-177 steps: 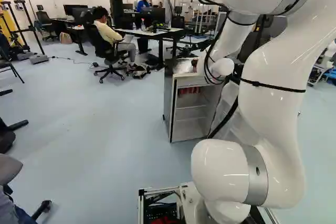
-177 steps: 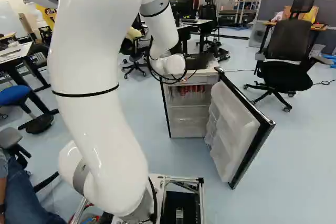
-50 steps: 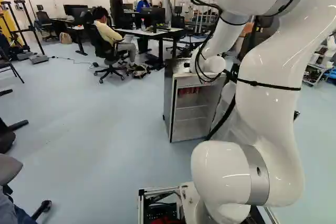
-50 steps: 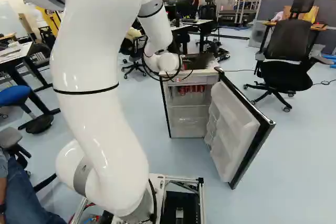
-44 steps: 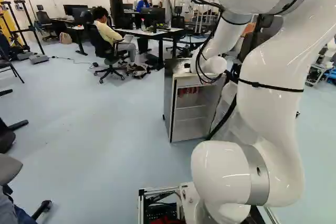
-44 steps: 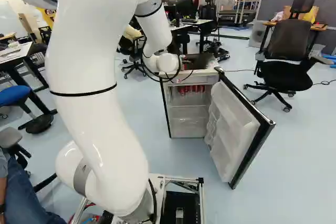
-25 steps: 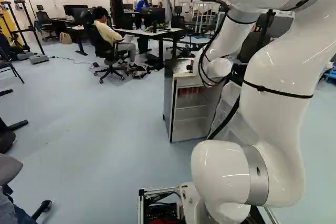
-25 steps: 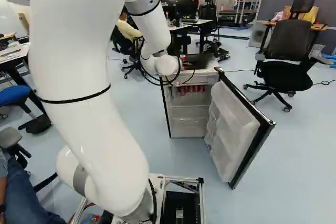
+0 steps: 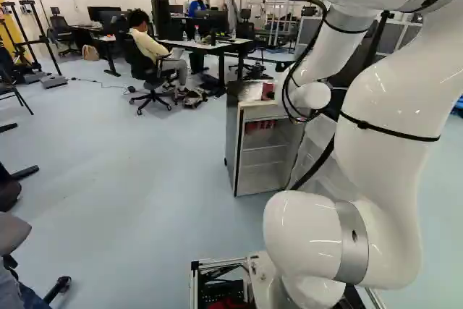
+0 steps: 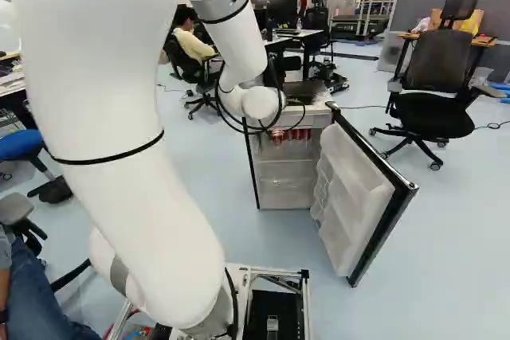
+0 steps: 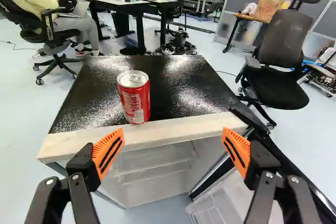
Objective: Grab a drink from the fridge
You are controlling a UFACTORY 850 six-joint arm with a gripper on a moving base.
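Black two-fingered hand (image 11: 173,143) gaped wide, empty. Red metal can (image 11: 135,99) stood at 11 o'clock on black textured fridge top (image 11: 176,90). Back-off seemed due imo; straight toward 6 beat swinging sideways into can.

A lab that is part office: white robot arm (image 9: 383,168) at right of the left base view, desk (image 9: 181,44) and monitor (image 9: 212,19) upper centre.
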